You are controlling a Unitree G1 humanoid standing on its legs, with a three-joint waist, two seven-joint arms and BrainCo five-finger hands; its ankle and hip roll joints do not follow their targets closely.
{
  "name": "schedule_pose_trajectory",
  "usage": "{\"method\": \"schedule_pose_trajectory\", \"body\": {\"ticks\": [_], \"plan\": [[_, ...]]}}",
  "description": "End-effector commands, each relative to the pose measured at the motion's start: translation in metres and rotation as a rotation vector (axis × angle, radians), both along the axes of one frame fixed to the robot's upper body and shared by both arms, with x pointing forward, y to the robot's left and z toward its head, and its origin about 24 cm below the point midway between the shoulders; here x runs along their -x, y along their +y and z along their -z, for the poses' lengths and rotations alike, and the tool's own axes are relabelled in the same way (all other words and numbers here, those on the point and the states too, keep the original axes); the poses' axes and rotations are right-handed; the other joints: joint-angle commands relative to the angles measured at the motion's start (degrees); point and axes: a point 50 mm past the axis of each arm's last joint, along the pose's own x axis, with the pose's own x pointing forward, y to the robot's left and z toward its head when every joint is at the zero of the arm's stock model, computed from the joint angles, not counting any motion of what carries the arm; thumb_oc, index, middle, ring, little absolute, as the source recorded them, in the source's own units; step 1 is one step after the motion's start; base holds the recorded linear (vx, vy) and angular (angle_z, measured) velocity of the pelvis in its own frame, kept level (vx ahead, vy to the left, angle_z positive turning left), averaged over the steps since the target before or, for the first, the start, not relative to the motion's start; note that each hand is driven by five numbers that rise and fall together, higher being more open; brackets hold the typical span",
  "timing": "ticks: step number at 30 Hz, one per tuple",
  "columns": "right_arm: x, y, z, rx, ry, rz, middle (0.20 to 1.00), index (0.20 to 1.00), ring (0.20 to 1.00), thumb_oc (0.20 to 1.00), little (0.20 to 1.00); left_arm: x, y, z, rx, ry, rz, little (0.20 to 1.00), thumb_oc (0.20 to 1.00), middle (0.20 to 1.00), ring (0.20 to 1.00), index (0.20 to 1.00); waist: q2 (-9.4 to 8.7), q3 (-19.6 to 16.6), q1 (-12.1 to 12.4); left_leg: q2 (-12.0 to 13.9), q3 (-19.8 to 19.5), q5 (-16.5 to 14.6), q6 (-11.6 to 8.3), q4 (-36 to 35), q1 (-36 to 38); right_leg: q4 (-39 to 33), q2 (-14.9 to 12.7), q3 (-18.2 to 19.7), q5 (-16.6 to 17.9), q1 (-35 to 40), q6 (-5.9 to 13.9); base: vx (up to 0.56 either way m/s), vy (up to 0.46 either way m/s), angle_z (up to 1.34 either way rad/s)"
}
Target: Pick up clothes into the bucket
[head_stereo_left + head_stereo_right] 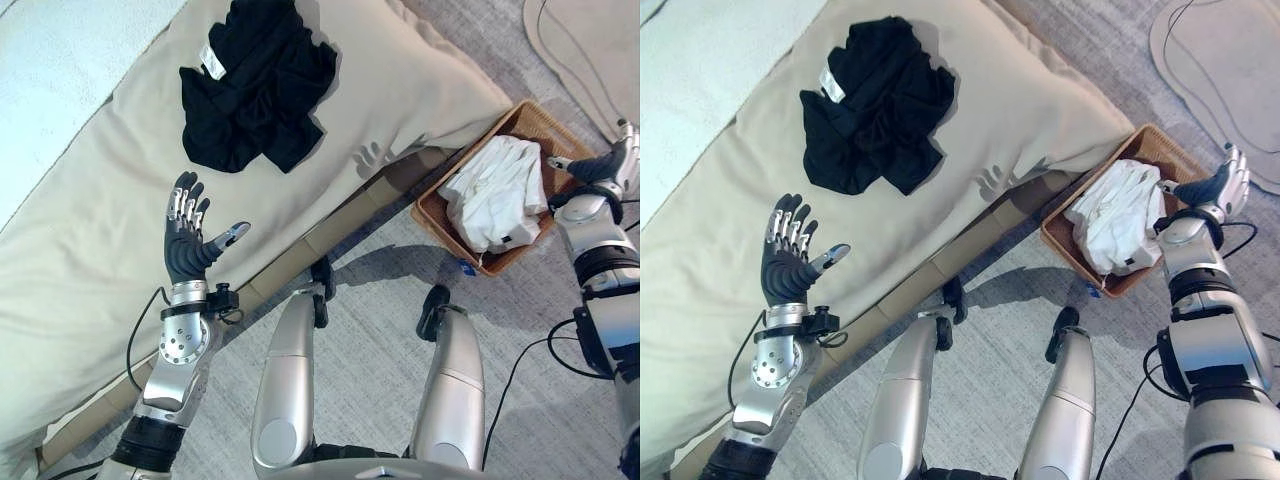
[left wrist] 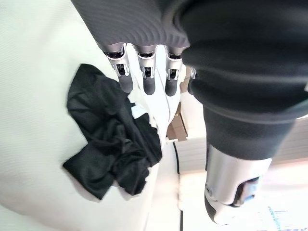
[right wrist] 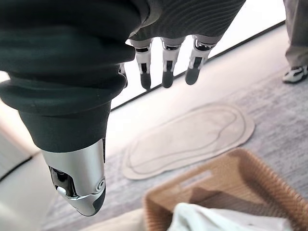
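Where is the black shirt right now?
The black garment lies crumpled on the beige bed cover, beyond the open left hand, far from the wicker basket.

Bed [image 1: 90,260]: beige cover, on my left.
Floor rug [image 3: 192,137]: pale, far right.
Person [image 3: 296,29]: legs and shoe, beyond the rug.

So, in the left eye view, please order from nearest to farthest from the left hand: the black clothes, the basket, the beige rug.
From the left hand, open over the bed:
1. Black clothes, on the bed just beyond the hand.
2. Basket, on the floor to the robot's right, holding white clothes.
3. Beige rug, on the floor past the basket, at the far right.
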Motion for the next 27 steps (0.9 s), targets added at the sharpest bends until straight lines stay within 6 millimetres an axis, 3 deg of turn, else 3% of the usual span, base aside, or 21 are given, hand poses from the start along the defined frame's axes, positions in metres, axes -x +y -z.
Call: {"method": "schedule_pose_trajectory", "body": {"ticks": [1, 2, 3, 4, 5, 6, 7, 8, 9, 10, 12, 13, 15, 17, 18, 19, 20, 21, 22, 25, 27], "plan": [[0.005, 0.005, 0.008, -0.041, -0.085, -0.040, 1.000, 1.000, 1.000, 1.000, 1.000, -0.002, 0.001, 0.004, 0.012, -0.012, -0.007, 1.000, 1.000, 1.000, 1.000, 1.000, 0.22, -2.7, -0.8, 3.0, -2.7, 0.9, -3.43, -2.8, 0.9, -6.8, -1.1, -0.3, 3.5, 6.1, 2.27, 0.09, -0.038, -0.01], [0.010, 0.017, 0.025, -0.160, -0.168, -0.088, 1.000, 1.000, 1.000, 1.000, 1.000, -0.006, 0.002, 0.016, 0.019, 0.039, -0.035, 1.000, 1.000, 1.000, 1.000, 1.000, -0.67, -3.3, -1.7, 2.9, -2.9, 1.6, -3.66, -5.2, 4.5, -10.0, -0.7, -0.9, 4.4, 10.5, 2.65, 0.07, -0.027, 0.03], [0.012, 0.016, 0.028, -0.163, -0.165, -0.084, 1.000, 1.000, 1.000, 1.000, 1.000, -0.006, 0.002, 0.016, 0.015, 0.042, -0.032, 1.000, 1.000, 1.000, 1.000, 1.000, -0.68, -3.0, -1.5, 2.9, -3.0, 1.7, -3.67, -5.6, 5.2, -10.5, -0.7, -1.1, 4.5, 11.3, 2.66, 0.10, -0.040, 0.06], [0.021, 0.033, 0.049, -0.250, -0.210, -0.158, 1.000, 1.000, 1.000, 1.000, 1.000, -0.007, 0.007, 0.027, 0.033, 0.092, -0.054, 1.000, 1.000, 1.000, 1.000, 1.000, -0.97, -3.5, -2.2, 3.1, -3.1, 3.9, -3.10, -8.7, 8.2, -13.8, -0.1, -2.7, 6.6, 14.6, 2.61, 0.03, -0.012, 0.05], [0.022, 0.033, 0.051, -0.252, -0.207, -0.156, 1.000, 1.000, 1.000, 1.000, 1.000, -0.006, 0.007, 0.027, 0.031, 0.094, -0.053, 1.000, 1.000, 1.000, 1.000, 1.000, -0.94, -3.3, -2.1, 3.1, -3.2, 4.0, -3.12, -9.0, 8.7, -14.2, -0.1, -3.0, 6.8, 15.3, 2.61, 0.15, -0.048, 0.10], [0.040, 0.046, 0.083, -0.351, -0.196, -0.190, 1.000, 1.000, 1.000, 1.000, 1.000, -0.007, 0.013, 0.042, 0.013, 0.162, -0.082, 1.000, 1.000, 1.000, 1.000, 1.000, -1.66, -4.5, -2.9, 3.2, -3.3, 4.5, -3.40, -11.9, 13.3, -18.4, 0.6, -3.9, 7.6, 20.7, 3.02, 0.12, -0.035, 0.06], [0.041, 0.046, 0.084, -0.352, -0.195, -0.189, 1.000, 1.000, 1.000, 1.000, 1.000, -0.007, 0.013, 0.042, 0.012, 0.164, -0.081, 1.000, 1.000, 1.000, 1.000, 1.000, -1.63, -4.3, -2.9, 3.2, -3.3, 4.6, -3.41, -12.2, 13.7, -18.7, 0.6, -4.1, 7.7, 21.2, 3.02, 0.27, -0.064, 0.10], [0.058, 0.057, 0.112, -0.445, -0.164, -0.231, 1.000, 1.000, 1.000, 1.000, 1.000, -0.004, 0.020, 0.061, 0.001, 0.249, -0.110, 1.000, 1.000, 1.000, 1.000, 1.000, -2.40, -5.3, -3.5, 3.6, -3.5, 4.9, -3.77, -14.7, 18.4, -23.1, 1.0, -5.5, 9.0, 26.9, 3.58, 0.14, -0.029, 0.01], [0.058, 0.057, 0.112, -0.446, -0.163, -0.230, 1.000, 1.000, 1.000, 1.000, 1.000, -0.004, 0.020, 0.061, 0.000, 0.250, -0.109, 1.000, 1.000, 1.000, 1.000, 1.000, -2.38, -5.1, -3.5, 3.6, -3.5, 5.0, -3.78, -14.8, 18.7, -23.3, 1.0, -5.6, 9.0, 27.2, 3.58, 0.27, -0.038, 0.09], [0.074, 0.067, 0.138, -0.535, -0.117, -0.254, 1.000, 1.000, 1.000, 1.000, 1.000, 0.001, 0.029, 0.077, -0.013, 0.323, -0.140, 1.000, 1.000, 1.000, 1.000, 1.000, -3.34, -6.6, -3.8, 3.8, -3.6, 4.7, -4.04, -16.0, 22.3, -27.8, 1.3, -6.8, 10.1, 32.1, 3.99, 0.20, -0.004, 0.03], [0.081, 0.070, 0.148, -0.564, -0.085, -0.259, 1.000, 1.000, 1.000, 1.000, 1.000, 0.004, 0.033, 0.082, -0.023, 0.348, -0.148, 1.000, 1.000, 1.000, 1.000, 1.000, -3.70, -7.6, -3.7, 3.7, -3.6, 4.5, -3.91, -16.4, 24.1, -29.8, 1.5, -7.4, 10.9, 34.4, 4.23, 0.20, 0.021, -0.02], [0.095, 0.079, 0.166, -0.658, -0.071, -0.260, 1.000, 1.000, 1.000, 1.000, 1.000, 0.012, 0.042, 0.090, -0.054, 0.396, -0.166, 1.000, 1.000, 1.000, 1.000, 1.000, -4.77, -9.0, -3.8, 3.5, -3.4, 2.6, -3.55, -15.6, 27.0, -32.2, 1.4, -7.3, 12.0, 38.2, 4.86, 0.12, 0.040, -0.07], [0.108, 0.084, 0.181, -0.724, -0.045, -0.255, 1.000, 1.000, 1.000, 1.000, 1.000, 0.021, 0.049, 0.098, -0.081, 0.438, -0.174, 1.000, 1.000, 1.000, 1.000, 1.000, -5.37, -10.9, -3.8, 3.0, -3.0, 0.7, -2.98, -14.4, 28.8, -33.7, 0.8, -7.4, 12.8, 41.1, 5.23, 0.23, 0.137, -0.09], [0.115, 0.086, 0.188, -0.738, -0.024, -0.251, 1.000, 1.000, 1.000, 1.000, 1.000, 0.024, 0.050, 0.103, -0.112, 0.465, -0.170, 1.000, 1.000, 1.000, 1.000, 1.000, -5.69, -11.7, -3.7, 2.1, -2.7, -0.5, -2.52, -14.0, 30.3, -34.4, 0.1, -7.4, 13.6, 43.2, 5.73, 0.19, 0.194, -0.01], [0.126, 0.082, 0.195, -0.756, -0.015, -0.219, 1.000, 1.000, 1.000, 1.000, 1.000, 0.030, 0.050, 0.111, -0.183, 0.512, -0.164, 1.000, 1.000, 1.000, 1.000, 1.000, -6.11, -13.2, -4.1, 0.1, -1.8, -2.3, -1.22, -14.1, 32.6, -32.3, -2.1, -6.9, 18.0, 44.2, 6.96, 0.11, 0.175, 0.07], [0.126, 0.082, 0.195, -0.756, -0.015, -0.219, 1.000, 1.000, 1.000, 1.000, 1.000, 0.030, 0.050, 0.111, -0.184, 0.512, -0.164, 1.000, 1.000, 1.000, 1.000, 1.000, -6.17, -13.3, -4.1, 0.0, -1.7, -2.1, -1.14, -14.3, 32.5, -32.4, -2.2, -6.9, 18.2, 44.1, 6.99, 0.19, 0.435, 0.15], [0.130, 0.079, 0.193, -0.753, -0.031, -0.222, 1.000, 1.000, 1.000, 1.000, 1.000, 0.036, 0.052, 0.113, -0.183, 0.529, -0.162, 1.000, 1.000, 1.000, 1.000, 1.000, -5.76, -13.9, -5.1, -2.8, -0.8, -3.2, 1.37, -15.8, 35.2, -24.2, -4.8, -3.8, 26.6, 41.2, 7.42, 0.07, 0.271, 0.15], [0.129, 0.080, 0.193, -0.753, -0.031, -0.222, 1.000, 1.000, 1.000, 1.000, 1.000, 0.036, 0.052, 0.113, -0.183, 0.529, -0.162, 1.000, 1.000, 1.000, 1.000, 1.000, -5.82, -14.0, -5.0, -2.9, -0.7, -3.0, 1.45, -16.0, 35.1, -24.2, -4.8, -3.6, 26.8, 40.9, 7.44, 0.13, 0.538, 0.08], [0.126, 0.084, 0.190, -0.749, -0.046, -0.235, 1.000, 1.000, 1.000, 1.000, 1.000, 0.040, 0.053, 0.115, -0.196, 0.543, -0.156, 1.000, 1.000, 1.000, 1.000, 1.000, -4.39, -13.2, -5.9, -3.8, 0.6, -3.1, 3.30, -18.0, 38.0, -17.8, -4.7, -1.7, 29.6, 38.2, 6.50, 0.04, 0.275, -0.02], [0.128, 0.084, 0.190, -0.746, -0.042, -0.234, 1.000, 1.000, 1.000, 1.000, 1.000, 0.046, 0.053, 0.117, -0.197, 0.553, -0.147, 1.000, 1.000, 1.000, 1.000, 1.000, -3.72, -12.5, -5.3, -5.1, 2.3, -4.0, 4.11, -20.1, 41.5, -14.7, -6.2, -4.2, 27.9, 36.4, 6.40, 0.13, 0.340, -0.19], [0.129, 0.080, 0.191, -0.738, -0.033, -0.223, 1.000, 1.000, 1.000, 1.000, 1.000, 0.047, 0.053, 0.115, -0.179, 0.535, -0.144, 1.000, 1.000, 1.000, 1.000, 1.000, -3.67, -12.7, -6.1, -5.9, 2.8, -4.2, 3.69, -23.0, 44.4, -19.9, -4.5, -7.4, 24.8, 34.6, 6.20, 0.16, 0.099, -0.51]]}}
